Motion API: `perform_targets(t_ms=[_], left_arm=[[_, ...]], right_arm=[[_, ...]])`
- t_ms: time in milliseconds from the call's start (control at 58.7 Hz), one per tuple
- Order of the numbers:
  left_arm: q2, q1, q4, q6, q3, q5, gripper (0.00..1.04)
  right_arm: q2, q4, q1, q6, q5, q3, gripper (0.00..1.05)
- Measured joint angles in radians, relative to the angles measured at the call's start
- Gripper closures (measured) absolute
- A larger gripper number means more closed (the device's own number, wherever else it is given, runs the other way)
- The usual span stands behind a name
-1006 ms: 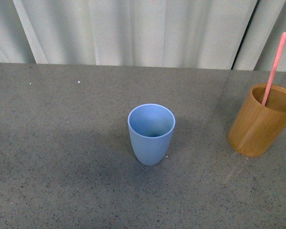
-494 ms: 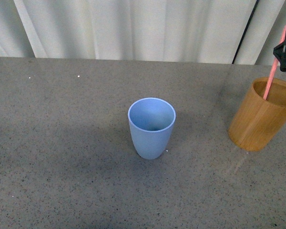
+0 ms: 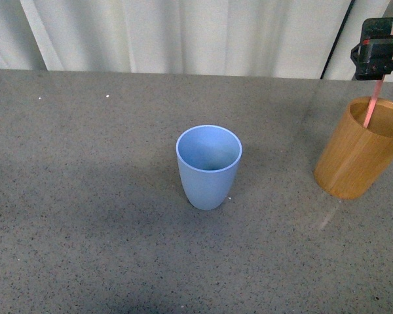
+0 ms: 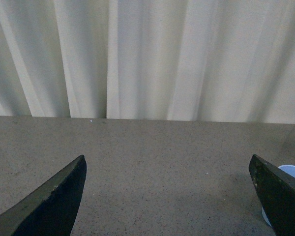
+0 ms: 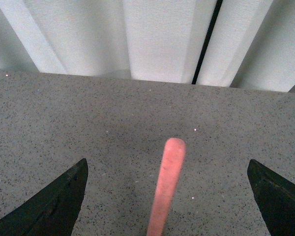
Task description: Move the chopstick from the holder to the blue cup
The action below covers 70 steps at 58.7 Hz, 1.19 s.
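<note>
Right gripper (image 3: 378, 51) | jaws wide apart, gripping nothing | chopstick (image 5: 165, 191) between them, untouched | foot in holder (image 3: 354, 157)

Open desk (image 3: 85, 196) lies all round the cup (image 3: 208, 167), well apart from the holder (image 3: 360, 157). The chopstick (image 5: 166, 196) stands between the right claw's (image 5: 166, 167) spread fingers, touching neither. A curtain (image 3: 183, 33) backs the desk's far edge.

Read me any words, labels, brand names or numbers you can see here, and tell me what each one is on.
No text can be read in any view.
The blue cup, holder, chopstick and table all show plain, unmarked surfaces.
</note>
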Motion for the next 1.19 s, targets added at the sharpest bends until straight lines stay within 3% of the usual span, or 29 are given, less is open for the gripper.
perform_targets(t_ms=[136, 239, 750, 1193], left_arm=[[0.0, 0.0, 0.0, 0.0, 0.0, 0.0, 0.07], [0.0, 0.0, 0.0, 0.0, 0.0, 0.0, 0.07], [0.0, 0.0, 0.0, 0.0, 0.0, 0.0, 0.07], [0.0, 0.0, 0.0, 0.0, 0.0, 0.0, 0.07]], right_arm=[[0.016, 0.007, 0.008, 0.001, 0.0, 0.016, 0.1], [0.021, 0.014, 0.011, 0.005, 0.0, 0.022, 0.19], [0.019, 0.043, 0.02, 0.0, 0.015, 0.014, 1.02], [-0.09, 0.039, 0.056, -0.063, 0.032, 0.0, 1.03]])
